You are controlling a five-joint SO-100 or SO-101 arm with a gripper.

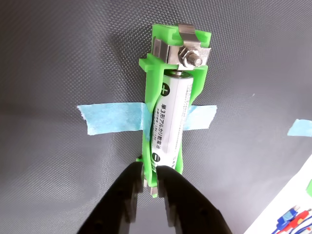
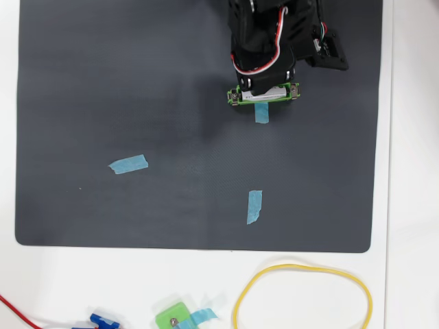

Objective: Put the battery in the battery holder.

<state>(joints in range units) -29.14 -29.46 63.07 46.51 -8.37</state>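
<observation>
Here, in the wrist view, battery (image 1: 167,122) lying lengthwise inside battery holder (image 1: 151,74), plus end just below the metal clip and bolt (image 1: 191,56) at the far end, minus end at the near end. Gripper (image 1: 152,176) at that near end, black fingers (image 1: 127,195) drawn narrow, tips right at the minus end of the battery and the holder's lower edge; cannot tell whether actually pinching anything or merely touching. Beneath the battery, a strip of blue tape (image 1: 114,118) crossing over the holder and showing on both sides, all on a dark mat (image 1: 58,58).

Seen from overhead, holder (image 2: 263,94) near the mat's top edge, partly covered by the arm (image 2: 274,34), with both its ends and much of the battery showing; a tape end (image 2: 261,112) poking out just below. Well apart on the mat (image 2: 103,82): two more tape strips (image 2: 128,164) (image 2: 254,207). Off the mat at the bottom: a yellow rubber band loop (image 2: 302,299), a small squarish green piece (image 2: 172,317) with tape, a blue connector (image 2: 104,320).
</observation>
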